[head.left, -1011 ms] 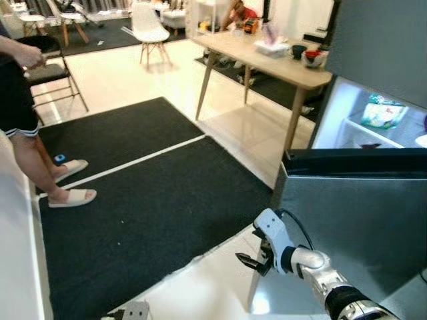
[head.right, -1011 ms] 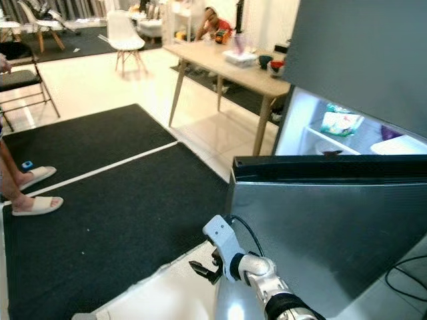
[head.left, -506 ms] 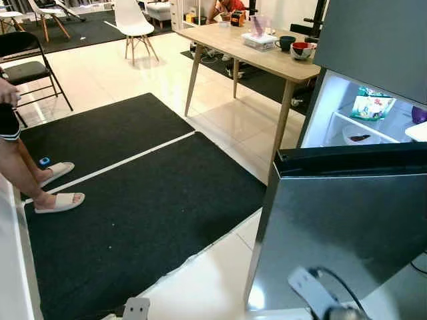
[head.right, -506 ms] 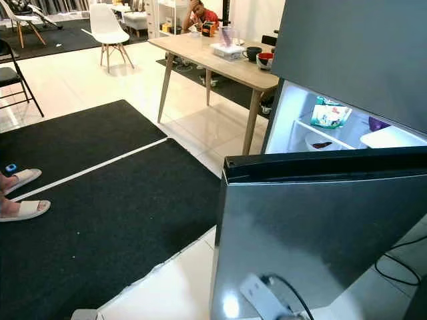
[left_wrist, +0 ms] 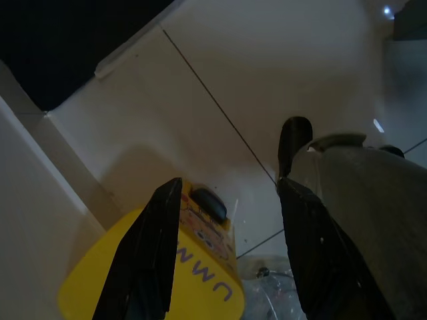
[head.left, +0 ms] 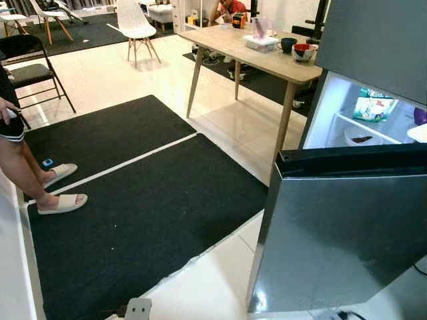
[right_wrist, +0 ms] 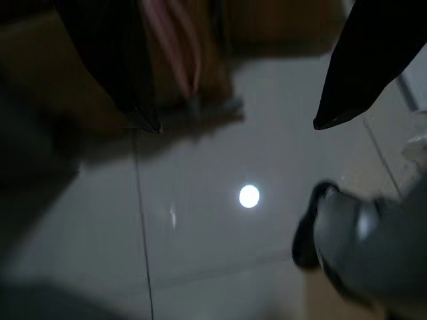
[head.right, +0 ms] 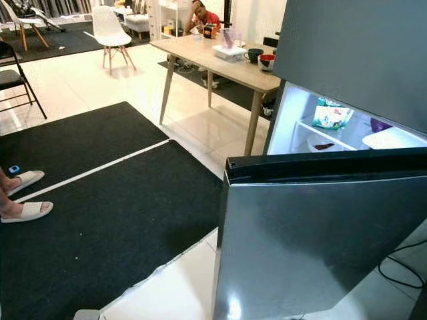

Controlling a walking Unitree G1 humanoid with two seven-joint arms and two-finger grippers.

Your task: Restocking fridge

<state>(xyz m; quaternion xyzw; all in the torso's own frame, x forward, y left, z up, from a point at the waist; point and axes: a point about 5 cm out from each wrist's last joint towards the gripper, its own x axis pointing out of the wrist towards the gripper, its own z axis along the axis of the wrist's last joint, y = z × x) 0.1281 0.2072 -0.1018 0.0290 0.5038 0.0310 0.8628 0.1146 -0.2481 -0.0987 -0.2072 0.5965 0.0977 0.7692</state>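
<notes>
Ahead, the fridge [head.left: 373, 80] stands with its lower door [head.left: 340, 233] swung wide, the steel face turned toward the camera and the lit interior showing behind it. On the white shelf [head.right: 320, 137] inside sit a green-and-white packet [head.left: 371, 107] and a bowl [head.left: 360, 137]. Beside the fridge is a wooden table [head.left: 253, 53] carrying a red bowl [head.left: 302, 51], a dark mug [head.left: 287, 44] and a clear box [head.left: 260, 42]. Black mats [head.left: 140, 200] cover the pale tiled floor [head.left: 220, 127], and a person's legs [head.left: 23, 170] in white slippers [head.left: 61, 203] stand at the robot's left.

The left gripper [left_wrist: 227, 220] hangs over the tiles with its two black fingers [left_wrist: 150, 260] spread apart, holding nothing; a yellow container [left_wrist: 160, 280] with a dark cap lies beyond them, near one finger, and whether it touches is unclear. The right gripper [right_wrist: 233, 123] also points at the shiny floor, fingers wide apart and empty, though that view is blurred.
</notes>
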